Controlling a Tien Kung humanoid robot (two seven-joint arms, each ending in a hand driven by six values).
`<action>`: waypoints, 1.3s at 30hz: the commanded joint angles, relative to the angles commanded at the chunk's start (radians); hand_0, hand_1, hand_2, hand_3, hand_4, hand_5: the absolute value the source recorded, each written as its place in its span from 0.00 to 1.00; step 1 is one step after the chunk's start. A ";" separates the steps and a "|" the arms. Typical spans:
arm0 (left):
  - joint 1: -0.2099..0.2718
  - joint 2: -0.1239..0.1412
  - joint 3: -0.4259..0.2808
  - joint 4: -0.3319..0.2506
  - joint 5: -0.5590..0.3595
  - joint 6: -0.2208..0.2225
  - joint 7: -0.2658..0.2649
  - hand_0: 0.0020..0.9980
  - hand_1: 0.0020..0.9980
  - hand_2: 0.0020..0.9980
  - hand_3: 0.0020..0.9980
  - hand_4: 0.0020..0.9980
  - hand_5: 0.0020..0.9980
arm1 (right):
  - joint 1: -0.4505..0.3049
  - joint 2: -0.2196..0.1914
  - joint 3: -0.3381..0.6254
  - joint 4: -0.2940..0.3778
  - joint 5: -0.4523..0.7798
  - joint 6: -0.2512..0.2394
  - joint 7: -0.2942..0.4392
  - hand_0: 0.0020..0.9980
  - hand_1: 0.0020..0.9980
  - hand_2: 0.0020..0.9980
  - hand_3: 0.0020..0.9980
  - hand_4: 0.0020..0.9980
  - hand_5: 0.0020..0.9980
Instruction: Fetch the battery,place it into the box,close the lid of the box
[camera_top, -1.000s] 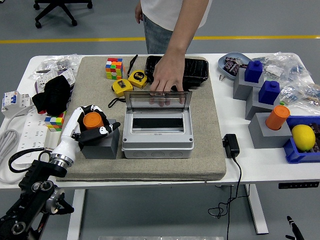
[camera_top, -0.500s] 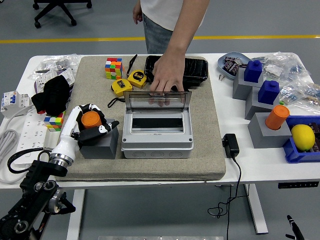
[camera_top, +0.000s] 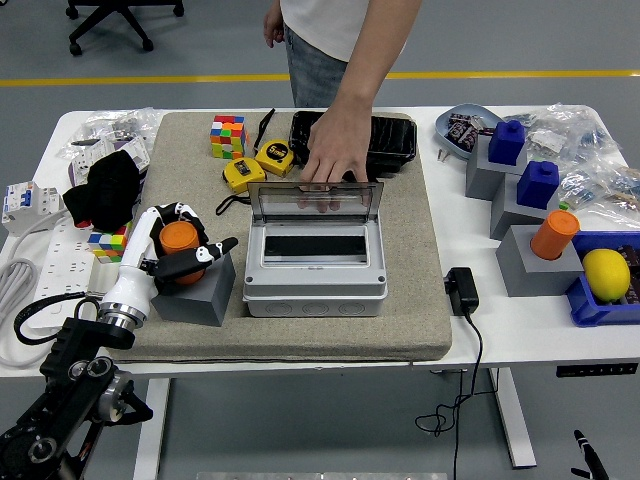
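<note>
Now the left hand (camera_top: 178, 252) has its white fingers closed round the orange battery (camera_top: 181, 241), and compared with a second ago the battery sits higher and a touch further left, lifted partly out of its grey holder block (camera_top: 195, 292), which itself looks nudged and skewed. That reads to me as the fetch under way: the battery is coming free of its seat but has not yet cleared the block, and it is yet to travel right to the grey box (camera_top: 315, 270), just beside the block on the tan mat (camera_top: 420, 250). The box stands open, its clear lid (camera_top: 315, 204) upright at the back, and a person's hand (camera_top: 333, 158) across the table rests on the lid's top edge exactly as before, apparently steadying it. Of the right arm only the fingertips are to be seen, at the bottom right edge. As for writing, the yellow tape measures (camera_top: 259, 165) carry dark markings, but nothing on them or elsewhere is legible from here.
</note>
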 joint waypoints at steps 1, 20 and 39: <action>0.000 0.000 0.000 -0.001 0.001 0.001 0.000 0.05 0.02 0.06 0.04 1.00 0.00 | 0.000 0.000 0.000 0.000 -0.001 0.000 0.000 0.86 0.75 0.75 0.81 1.00 1.00; -0.005 -0.003 -0.015 -0.015 -0.006 0.030 -0.006 0.05 0.01 0.05 0.02 1.00 0.00 | -0.002 0.000 -0.003 0.000 -0.001 0.001 -0.002 0.87 0.75 0.75 0.81 1.00 1.00; -0.025 0.024 0.016 -0.055 -0.028 0.123 -0.050 0.02 0.00 0.01 0.00 0.98 0.00 | 0.002 0.000 0.004 0.000 -0.002 0.000 -0.002 0.86 0.75 0.75 0.81 1.00 1.00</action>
